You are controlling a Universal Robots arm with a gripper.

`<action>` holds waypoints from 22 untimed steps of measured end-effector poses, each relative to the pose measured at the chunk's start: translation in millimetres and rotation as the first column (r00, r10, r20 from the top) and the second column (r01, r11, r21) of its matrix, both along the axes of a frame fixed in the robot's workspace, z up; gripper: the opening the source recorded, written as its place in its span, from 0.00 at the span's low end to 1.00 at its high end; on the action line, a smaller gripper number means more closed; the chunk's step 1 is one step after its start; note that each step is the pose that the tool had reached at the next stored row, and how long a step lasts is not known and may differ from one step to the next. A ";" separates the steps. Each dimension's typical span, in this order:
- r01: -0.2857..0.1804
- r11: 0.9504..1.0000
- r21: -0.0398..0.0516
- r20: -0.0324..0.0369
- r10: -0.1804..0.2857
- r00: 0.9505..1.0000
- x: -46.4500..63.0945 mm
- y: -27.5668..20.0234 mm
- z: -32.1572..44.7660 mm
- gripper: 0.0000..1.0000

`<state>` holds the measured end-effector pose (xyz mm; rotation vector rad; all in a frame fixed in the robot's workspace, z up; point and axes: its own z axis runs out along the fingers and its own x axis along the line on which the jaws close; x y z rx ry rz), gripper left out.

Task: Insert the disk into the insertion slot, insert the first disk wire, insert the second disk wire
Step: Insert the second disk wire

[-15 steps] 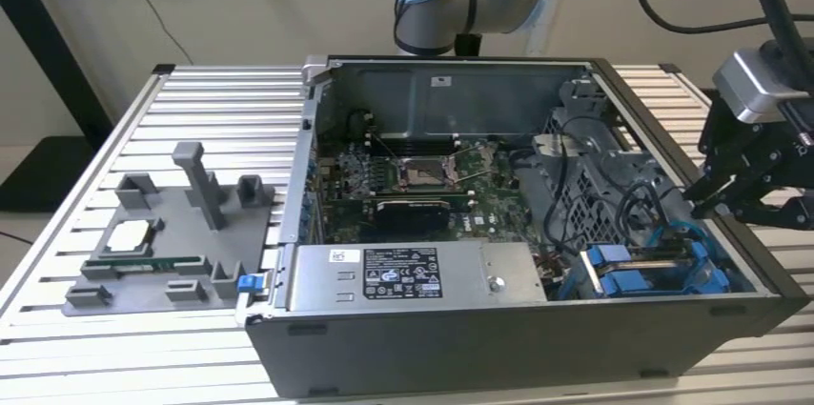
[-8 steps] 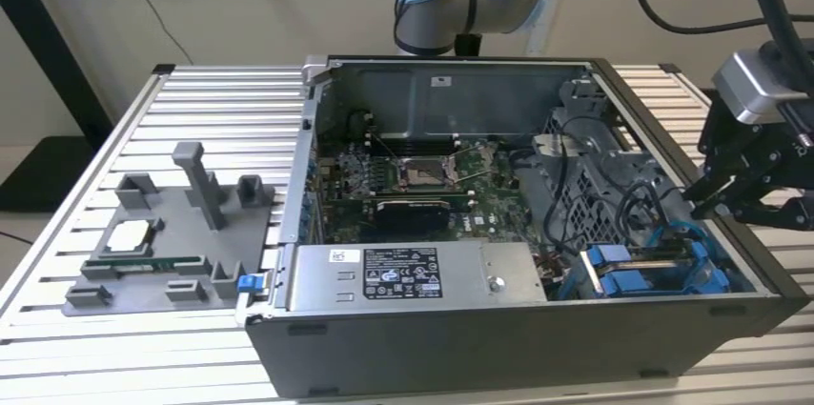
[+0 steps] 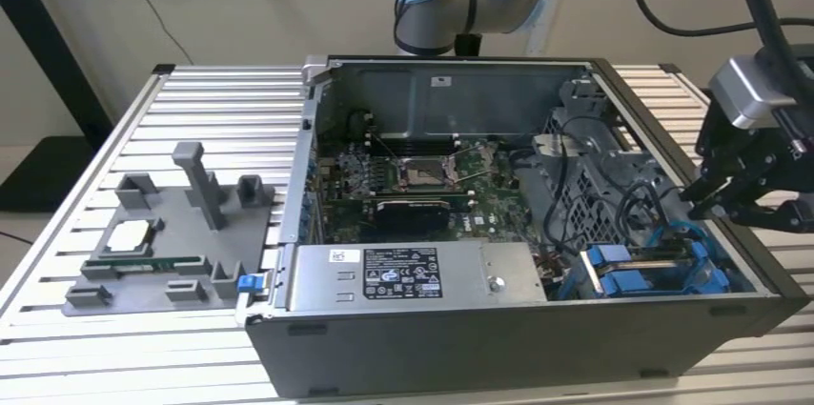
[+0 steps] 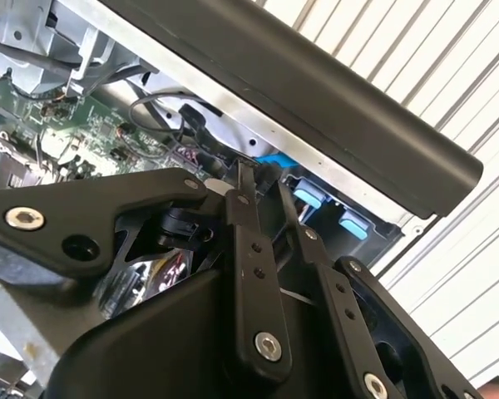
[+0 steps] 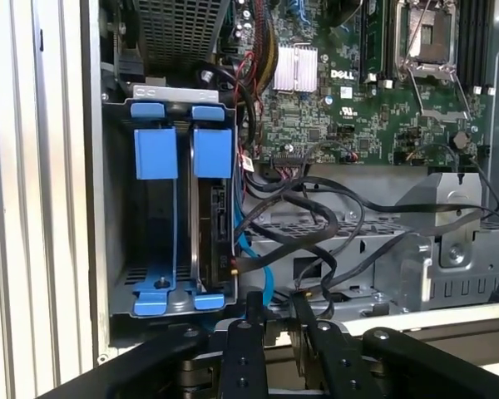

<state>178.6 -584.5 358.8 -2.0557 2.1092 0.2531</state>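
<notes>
The disk (image 5: 219, 218) stands edge-on in its blue carrier inside the insertion slot (image 5: 162, 301), in the bay half nearer the motherboard. The other bay half, behind its own blue tab (image 5: 155, 153), is empty. In the exterior view the slot (image 3: 649, 276) sits at the case's front corner, on the exterior view's right. Black wires (image 5: 316, 208) and a blue wire (image 5: 264, 278) loop loose beside the disk; whether one is plugged in I cannot tell. My gripper (image 3: 703, 207) hangs over the case wall just above the bay, fingers close together with nothing between them (image 5: 276, 301) (image 4: 258, 176).
A silver power-supply box (image 3: 407, 276) lies along the case's front and the motherboard (image 3: 407, 176) behind it. A perforated grey cage (image 5: 179, 29) adjoins the bay. A grey fixture (image 3: 166, 243) with parts stands on the slatted table (image 3: 76, 348) at the exterior view's left.
</notes>
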 end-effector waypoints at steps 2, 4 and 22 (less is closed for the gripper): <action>0.000 1.000 0.007 0.000 0.000 1.000 0.0 0.0 -0.7 1.00; 0.001 1.000 0.010 0.000 -0.001 1.000 0.0 0.1 -1.3 1.00; 0.000 1.000 0.023 0.004 0.000 1.000 2.5 0.0 -2.3 1.00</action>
